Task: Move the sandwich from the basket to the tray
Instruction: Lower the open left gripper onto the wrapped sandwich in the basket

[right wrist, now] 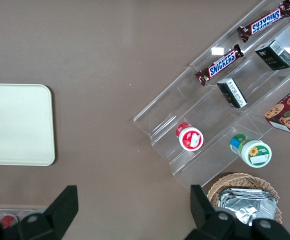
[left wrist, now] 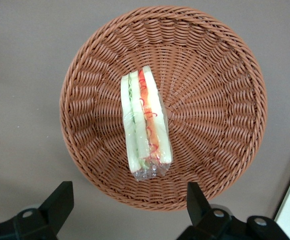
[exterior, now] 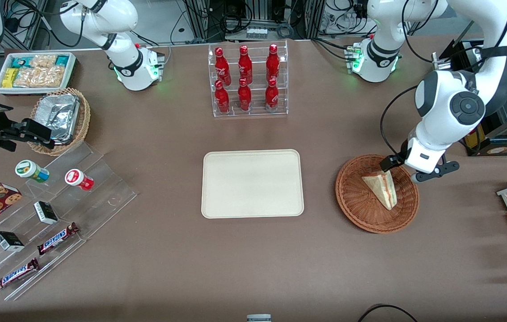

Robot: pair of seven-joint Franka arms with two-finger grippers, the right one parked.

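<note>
While the sandwich lies wrapped in the reddish wicker basket, nothing of the transfer itself is done yet. The basket sits toward the working arm's end of the table, about midway between the table's front-camera edge and the edge where the arm bases stand. The gripper hangs above the basket's rim on the side farther from the front camera, just above the sandwich's upper corner. Its fingers are spread wide apart in the wrist view, holding nothing, with the sandwich standing on its edge between their lines and its filling layers facing up.

The tray rests bare in the middle of the table, well apart from the basket and nearer the parked arm's end. What remains, by this judgement, is nearly everything: descend, close on the wedge across its bread faces, lift it clear of the wicker rim, carry it sideways to the tray, and let go.
</note>
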